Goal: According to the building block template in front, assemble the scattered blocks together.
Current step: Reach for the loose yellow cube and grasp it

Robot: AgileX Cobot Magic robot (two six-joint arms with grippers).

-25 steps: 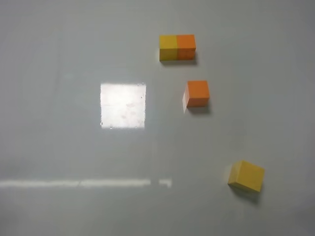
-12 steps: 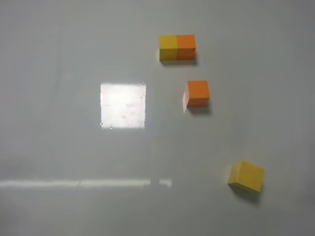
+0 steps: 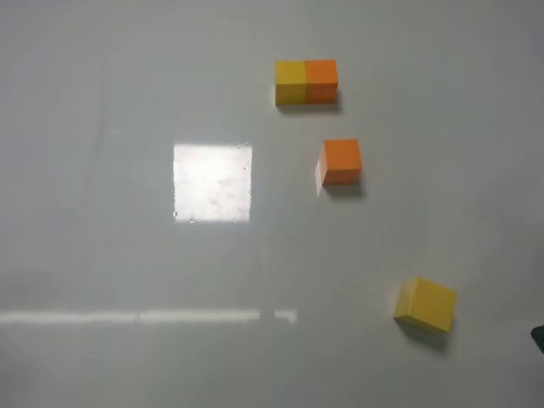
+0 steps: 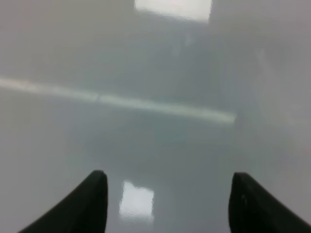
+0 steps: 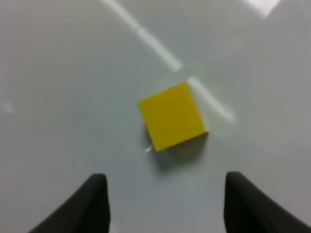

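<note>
The template bar (image 3: 306,82) lies on the bench (image 3: 102,102) at the top of the high view, with the orange cube (image 3: 342,161) near below it and the yellow cube (image 3: 425,304) well apart, lower right. The right pincer (image 5: 165,175) is released — the yellow cube lies ahead of it, untouched. The left pincer (image 4: 167,174) is released too.

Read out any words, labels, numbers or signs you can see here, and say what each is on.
None: no text can be read. The yellow-and-orange template, the orange cube and the yellow cube have plain faces, and the table shows only bright light reflections. The wrist views are blurred but show no markings.
</note>
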